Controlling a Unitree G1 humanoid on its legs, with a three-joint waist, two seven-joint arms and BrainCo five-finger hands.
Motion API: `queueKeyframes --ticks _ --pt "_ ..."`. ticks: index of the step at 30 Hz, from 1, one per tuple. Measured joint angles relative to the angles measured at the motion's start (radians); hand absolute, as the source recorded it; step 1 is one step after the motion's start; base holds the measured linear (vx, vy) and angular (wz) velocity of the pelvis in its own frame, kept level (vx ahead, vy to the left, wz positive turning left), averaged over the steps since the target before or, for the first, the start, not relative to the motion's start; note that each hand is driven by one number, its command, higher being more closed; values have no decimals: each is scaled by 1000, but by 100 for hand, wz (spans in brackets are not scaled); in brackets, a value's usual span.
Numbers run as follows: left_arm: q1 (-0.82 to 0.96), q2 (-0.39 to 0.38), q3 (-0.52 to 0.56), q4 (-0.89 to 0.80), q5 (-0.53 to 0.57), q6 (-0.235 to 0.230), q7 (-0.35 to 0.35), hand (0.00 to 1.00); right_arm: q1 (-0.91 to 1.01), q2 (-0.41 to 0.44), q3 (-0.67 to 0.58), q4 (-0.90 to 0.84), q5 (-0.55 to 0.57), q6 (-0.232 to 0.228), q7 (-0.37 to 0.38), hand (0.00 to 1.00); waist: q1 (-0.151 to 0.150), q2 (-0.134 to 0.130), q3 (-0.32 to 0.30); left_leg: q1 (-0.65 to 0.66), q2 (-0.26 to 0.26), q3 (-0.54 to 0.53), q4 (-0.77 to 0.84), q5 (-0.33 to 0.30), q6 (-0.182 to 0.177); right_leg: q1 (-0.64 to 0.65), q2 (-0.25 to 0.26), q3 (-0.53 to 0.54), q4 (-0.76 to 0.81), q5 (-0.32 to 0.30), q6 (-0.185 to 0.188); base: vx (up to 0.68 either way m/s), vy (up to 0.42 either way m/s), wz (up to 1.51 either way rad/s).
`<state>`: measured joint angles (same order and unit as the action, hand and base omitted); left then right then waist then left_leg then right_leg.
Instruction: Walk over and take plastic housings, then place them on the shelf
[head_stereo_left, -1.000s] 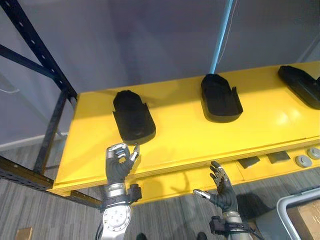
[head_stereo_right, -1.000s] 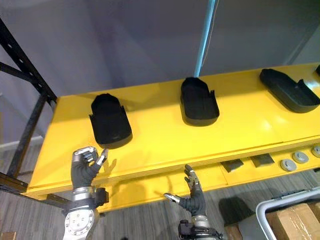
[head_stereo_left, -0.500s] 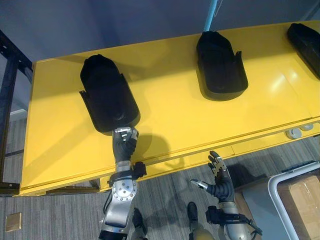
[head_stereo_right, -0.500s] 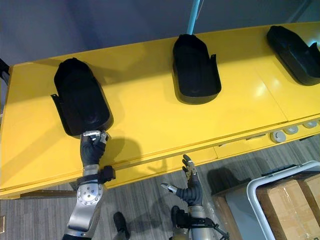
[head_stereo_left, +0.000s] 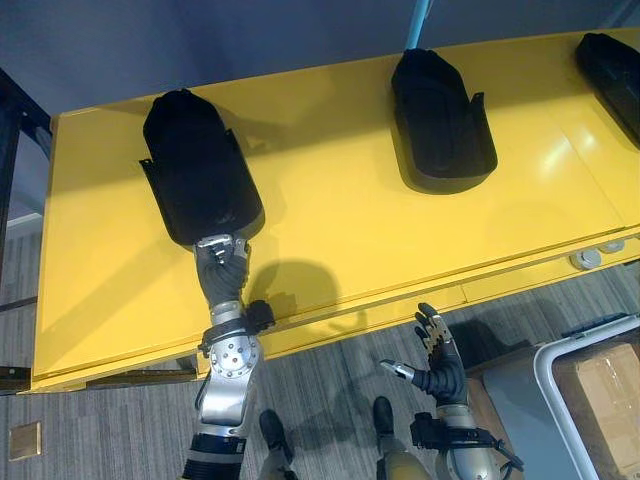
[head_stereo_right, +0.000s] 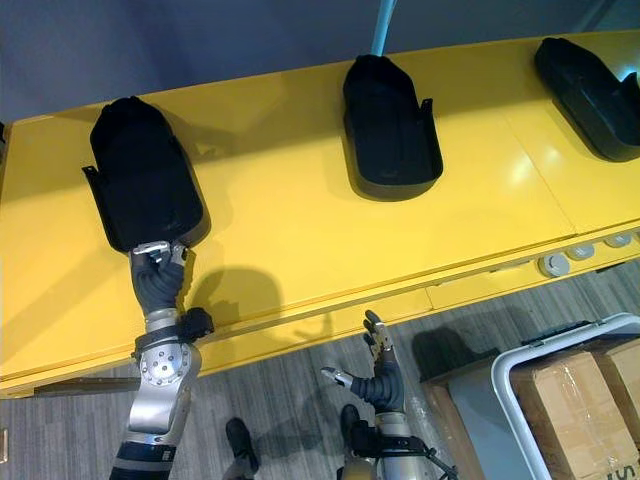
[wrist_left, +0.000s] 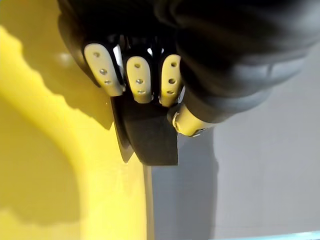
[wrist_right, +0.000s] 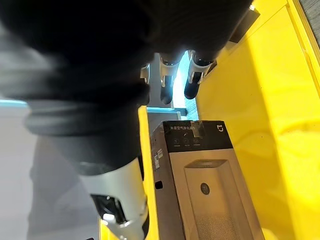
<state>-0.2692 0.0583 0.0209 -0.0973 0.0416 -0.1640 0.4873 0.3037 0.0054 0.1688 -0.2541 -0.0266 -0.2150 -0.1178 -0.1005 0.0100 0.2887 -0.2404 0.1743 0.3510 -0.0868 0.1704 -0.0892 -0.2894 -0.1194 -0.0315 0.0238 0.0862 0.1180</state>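
Observation:
Three black plastic housings lie on the yellow table (head_stereo_left: 330, 230): a left housing (head_stereo_left: 195, 165), a middle housing (head_stereo_left: 440, 120) and a right housing (head_stereo_left: 612, 65) cut off by the view's edge. My left hand (head_stereo_left: 220, 268) reaches over the table's front to the near end of the left housing. In the left wrist view its curled fingers (wrist_left: 137, 75) sit on the housing's rim (wrist_left: 150, 135) and the thumb (wrist_left: 187, 122) presses its side. My right hand (head_stereo_left: 437, 368) hangs open over the floor, below the table's front edge.
A white-framed cart with cardboard boxes (head_stereo_right: 580, 370) stands at the lower right. Round fittings (head_stereo_left: 585, 258) sit on the table's front ledge. A blue pole (head_stereo_left: 420, 20) rises behind the middle housing. A dark rack frame (head_stereo_left: 8, 110) stands at the left.
The whole view has shifted closer to the table. My left arm has stretched forward and its hand has come onto the left housing's near rim. The right hand keeps its pose.

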Motion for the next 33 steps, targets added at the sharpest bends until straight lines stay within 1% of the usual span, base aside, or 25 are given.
queueKeyframes --ticks 3,4,7,9,10,13,14,16,17,18,19,20,21,22,23,24,25,26,27,28,29,30,31,32,33 --pt "7 -4 12 -1 0 -1 1 100 0 1 0 0 0 0 1 0 0 0 0 2 0 -2 0 0 0 4 0 -2 0 0 0 17 38 2" --pt "15 -5 16 -2 0 -1 2 0 0 1 0 1 0 0 1 0 0 0 0 7 0 -2 0 0 0 8 0 -3 0 0 0 0 0 0" --pt "64 -14 32 -27 -8 1 -5 0 0 1 -1 6 0 0 1 0 -1 -1 1 24 0 -9 0 0 0 30 0 -6 -4 -1 0 4 17 4" --pt "113 -23 28 -69 -21 14 -15 0 0 1 -4 14 0 0 1 0 -3 -1 0 36 0 -18 0 0 0 49 0 -12 -9 -2 1 6 39 11" --pt "167 -34 9 -107 -21 20 -20 0 -1 1 -11 14 -1 0 1 0 -1 -2 0 47 0 -19 0 -2 -2 63 0 -13 -13 -2 1 7 43 4" --pt "316 -49 -55 -226 -21 19 -55 0 -19 -4 -38 14 -4 0 0 0 7 -5 -3 99 1 -13 -1 -16 -9 113 0 -10 -16 -10 4 13 40 -5" --pt "357 -48 -82 -269 -21 6 -66 0 -37 -8 -57 15 -11 0 0 0 9 -9 -10 128 1 1 0 -24 -12 135 0 -5 -16 -14 4 20 43 -22" --pt "390 -49 -102 -302 -19 -21 -80 0 -48 -13 -80 14 -17 -3 0 0 9 -11 -36 158 2 15 0 -38 -19 153 2 16 -17 -17 6 31 30 -34" --pt "410 -49 -109 -321 -18 -39 -82 0 -50 -15 -103 14 -17 -4 -1 0 10 -17 -69 179 4 25 23 -59 -24 163 6 45 -15 -19 5 52 18 -44" --pt "412 -48 -109 -325 -18 -54 -83 0 -58 -21 -113 14 -17 -4 -1 0 13 -26 -75 170 8 -31 93 -100 -31 167 5 61 -11 -18 5 51 7 -57" --pt "411 -49 -109 -325 -18 -59 -84 0 -64 -33 -118 14 -17 -4 -1 0 20 -29 -82 153 16 -119 167 -146 -37 171 8 82 -3 -18 4 69 -24 -111" --pt "416 -62 -107 -326 -18 -63 -82 0 -92 -74 -124 13 -17 -5 0 0 48 -17 -90 129 26 -348 322 -261 -64 164 32 151 24 -22 7 51 12 -151" --pt "419 -68 -106 -326 -18 -63 -81 0 -103 -102 -134 13 -17 -5 1 0 59 1 -101 128 26 -474 398 -332 -94 150 55 197 56 -31 14 37 72 -163" --pt "420 -72 -108 -326 -18 -63 -81 0 -107 -116 -142 13 -17 -5 1 0 61 13 -108 134 25 -543 437 -377 -107 139 72 226 82 -40 19 -73 284 -143" --pt "420 -76 -108 -326 -18 -67 -82 0 -104 -126 -168 12 -15 -5 1 0 58 24 -117 158 15 -646 487 -457 -121 110 102 288 148 -65 31 -104 316 -158" --pt "419 -78 -114 -325 -18 -70 -84 0 -86 -120 -188 2 -13 -5 5 0 55 21 -126 188 -10 -708 512 -531 -101 67 122 355 214 -84 52 -143 324 -155" --pt "415 -81 -118 -322 -18 -70 -85 0 -67 -116 -199 -13 -13 -5 8 0 53 19 -128 197 -25 -714 518 -563 -80 50 128 385 234 -89 60 -173 263 -153" --pt "406 -73 -127 -319 -18 -70 -88 0 -8 -93 -209 -37 -13 -3 19 0 47 -15 -127 198 -75 -666 559 -588 -42 24 116 461 252 -86 72 -284 410 -145" --pt "405 -76 -139 -320 -15 -69 -92 0 72 -73 -209 -89 -14 -3 29 0 43 -38 -136 193 -106 -593 593 -602 -12 23 98 533 215 -51 97 -287 419 -153" --pt "405 -78 -147 -323 -9 -69 -93 0 111 -71 -206 -121 -15 -2 33 0 39 -40 -139 190 -112 -554 613 -613 6 25 94 560 181 -11 91 -314 444 -202" --pt "401 -79 -146 -328 5 -71 -96 0 146 -73 -200 -163 -16 -3 46 0 39 -43 -139 187 -113 -453 630 -621 37 8 98 562 100 120 32 -235 311 -204" --pt "393 -79 -142 -328 4 -70 -97 0 140 -71 -205 -168 -17 -3 46 0 40 -43 -141 179 -113 -397 630 -611 54 0 101 535 22 232 -44 -267 306 -295" --pt "367 -80 -127 -322 5 -68 -101 0 116 -59 -224 -164 -19 -3 43 0 52 -40 -139 162 -81 -265 597 -571 86 -21 95 333 -74 390 -178 -398 288 -292" --pt "340 -86 -123 -311 6 -66 -101 0 107 -48 -252 -161 -19 -2 37 0 62 -47 -141 168 -72 -158 551 -531 93 -67 91 79 87 228 -178 -409 252 -276" --pt "341 -86 -116 -311 11 -66 -101 0 100 -45 -262 -160 -23 -2 36 0 61 -44 -138 181 -63 -113 523 -511 97 -71 91 12 183 132 -172 -441 251 -231"
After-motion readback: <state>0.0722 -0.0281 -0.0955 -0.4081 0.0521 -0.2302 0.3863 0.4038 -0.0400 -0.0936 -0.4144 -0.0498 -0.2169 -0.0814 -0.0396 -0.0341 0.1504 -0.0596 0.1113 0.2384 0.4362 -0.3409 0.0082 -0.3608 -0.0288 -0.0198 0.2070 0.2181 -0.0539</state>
